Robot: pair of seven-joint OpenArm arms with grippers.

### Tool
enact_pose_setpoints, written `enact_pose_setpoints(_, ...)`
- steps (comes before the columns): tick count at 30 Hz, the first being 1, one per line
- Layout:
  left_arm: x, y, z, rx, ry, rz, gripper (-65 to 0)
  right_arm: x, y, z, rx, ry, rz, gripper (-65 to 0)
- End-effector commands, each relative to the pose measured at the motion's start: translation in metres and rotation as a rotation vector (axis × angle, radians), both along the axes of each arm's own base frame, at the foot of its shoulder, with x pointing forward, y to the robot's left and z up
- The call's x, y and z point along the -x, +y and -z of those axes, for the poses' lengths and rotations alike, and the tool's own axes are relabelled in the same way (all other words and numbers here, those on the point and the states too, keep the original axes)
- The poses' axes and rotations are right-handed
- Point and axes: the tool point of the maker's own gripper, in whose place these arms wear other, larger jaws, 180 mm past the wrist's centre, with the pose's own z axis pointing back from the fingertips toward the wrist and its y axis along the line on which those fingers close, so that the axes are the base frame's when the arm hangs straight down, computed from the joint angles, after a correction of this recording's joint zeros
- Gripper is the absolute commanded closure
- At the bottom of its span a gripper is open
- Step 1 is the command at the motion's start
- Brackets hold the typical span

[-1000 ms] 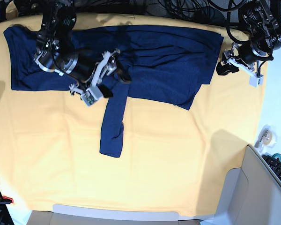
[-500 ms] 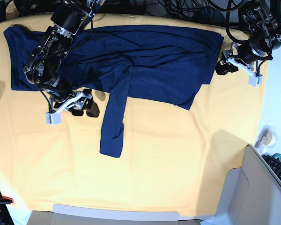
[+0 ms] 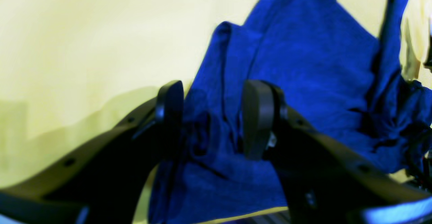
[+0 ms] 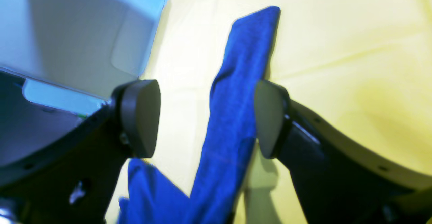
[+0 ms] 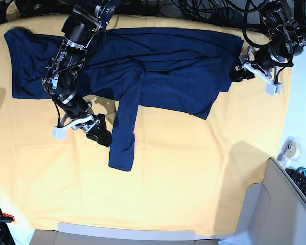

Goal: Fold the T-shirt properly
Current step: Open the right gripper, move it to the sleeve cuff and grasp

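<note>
Right now, from the near edge to the far one:
Near edge: bare yellow-orange table cloth point(image 5: 158, 194), with a grey panel point(image 5: 255, 214) at the near right corner.
Sleeve: one long sleeve point(image 5: 123, 133) of the T-shirt point(image 5: 168, 66) hangs toward the camera from the body of the garment, ending in a squared cuff on the cloth.
Right gripper point(image 5: 99, 131): well above the cloth, just beside the sleeve's left edge in the base view. In its wrist view the jaws stand wide apart with the sleeve point(image 4: 236, 102) running between them; one pad point(image 4: 268, 119) is at the fabric's edge, the other well clear. Nothing is clamped.
T-shirt body: dark navy, spread flat across the far half of the table, wrinkled in the middle, its left end near the table's far left corner.
Left gripper point(image 5: 240, 73): at the shirt's right edge, far right. In its wrist view the jaws are parted, with creased blue fabric point(image 3: 303, 82) seen between and beyond them; whether the pads touch it I cannot tell.
</note>
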Motion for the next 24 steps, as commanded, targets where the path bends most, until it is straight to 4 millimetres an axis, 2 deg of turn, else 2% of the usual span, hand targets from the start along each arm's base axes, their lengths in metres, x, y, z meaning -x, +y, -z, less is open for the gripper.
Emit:
enact_pose_setpoints(1,-0.006,0.003,-0.009,-0.012,-0.034,0.005,-27.7,-0.012,-0.008,-0.019,-0.024,-0.055,0.048,-42.4)
enact_pose_setpoints(5,-0.006,0.003,-0.009,-0.011,-0.035,0.004,-27.7,-0.016,-0.024,-0.022,-0.052,-0.012,0.138,-42.4)
enact_pose_setpoints(10,-0.006,0.003,-0.009,-0.01,-0.034,0.004,-27.7,-0.017,-0.045,-0.049,-0.035,-0.029,0.221,-42.4)
enact_pose_setpoints(13,-0.006,0.002,-0.009,-0.009,-0.033,0.006,-27.7,-0.019,-0.059,-0.055,-0.061,-0.001,0.307,-42.4)
enact_pose_setpoints(17,-0.007,0.002,-0.009,-0.009,-0.033,0.006,-27.7,-0.028,-0.05,-0.048,-0.099,0.072,0.358,-42.4)
enact_pose_setpoints(20,-0.006,0.002,-0.009,-0.009,-0.032,0.007,-27.7,-0.036,-0.032,-0.044,-0.105,0.101,0.37,-42.4)
enact_pose_setpoints(24,-0.007,0.003,-0.01,-0.01,-0.032,0.008,-27.7,-0.041,-0.013,-0.016,-0.117,0.212,0.396,-42.4)
